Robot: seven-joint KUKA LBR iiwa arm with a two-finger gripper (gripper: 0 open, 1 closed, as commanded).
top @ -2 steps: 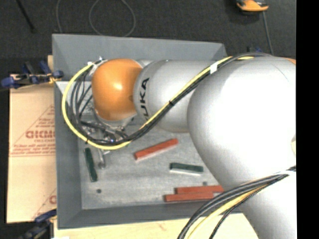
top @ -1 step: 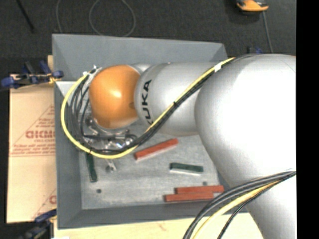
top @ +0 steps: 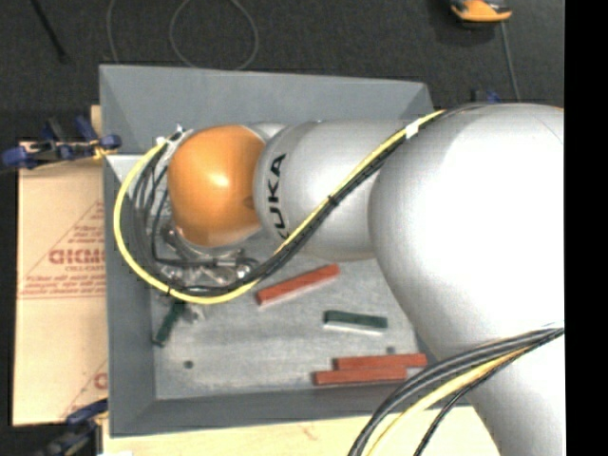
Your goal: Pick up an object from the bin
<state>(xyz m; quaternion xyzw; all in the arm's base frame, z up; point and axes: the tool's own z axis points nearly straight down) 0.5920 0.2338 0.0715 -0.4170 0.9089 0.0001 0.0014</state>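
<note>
Matt grey metal bin (top: 285, 88)

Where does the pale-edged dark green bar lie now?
The pale-edged dark green bar lies right of centre in the camera view, between a slanted red stick and two red bars.

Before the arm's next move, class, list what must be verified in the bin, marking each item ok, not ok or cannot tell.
1. The pincer is low at the left of the bin, under the orange wrist cover: ok.
2. Something held in the pincer: cannot tell, the wrist hides it.
3. A dark green stick lies close by the pincer: ok.
4. The red stick, green bar and pair of red sticks lie apart from the pincer: ok.
5. The yellow cable is free of the bin's wall: cannot tell.
</note>
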